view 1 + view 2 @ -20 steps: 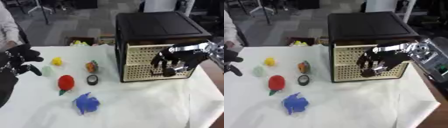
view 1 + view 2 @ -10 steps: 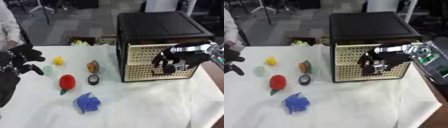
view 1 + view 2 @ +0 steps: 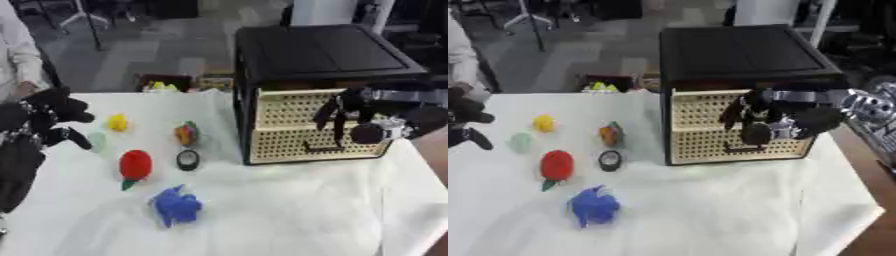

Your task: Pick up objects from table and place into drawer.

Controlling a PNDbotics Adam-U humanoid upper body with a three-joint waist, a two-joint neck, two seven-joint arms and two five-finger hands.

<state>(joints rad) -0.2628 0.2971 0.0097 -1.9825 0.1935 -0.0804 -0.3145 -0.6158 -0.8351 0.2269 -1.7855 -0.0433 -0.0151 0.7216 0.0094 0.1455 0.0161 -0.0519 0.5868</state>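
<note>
I have the right robot hand point(image 3: 354, 117) up against the front of the drawer unit point(image 3: 324, 90), a black box with two cream perforated drawer fronts, standing at the far right of the worktop point(image 3: 289, 210). Its fingers point(image 3: 325, 111) hang down over the upper drawer front point(image 3: 293, 109), their tips well below its top edge; whether they actually touch the front I cannot tell. Both drawers look closed, and the lower drawer front point(image 3: 302, 144) carries a dark handle point(image 3: 322, 148) just below the hand.

My left robot hand point(image 3: 48, 117) sits at the left edge of the worktop, fingers loosely spread and grasping nothing.

The objects lie on the white cloth to the left of the drawer unit, none of them touched. A small yellow object point(image 3: 117, 121) is farthest back, with a pale green one point(image 3: 96, 141) near it, just beside the left hand. A multicoloured orange-and-green piece point(image 3: 185, 134) lies nearest the unit, and a small black round object point(image 3: 187, 160) sits just in front of it. A red strawberry-like toy point(image 3: 135, 166) lies left of that, and a blue crumpled object point(image 3: 176, 206) is closest to me.
</note>
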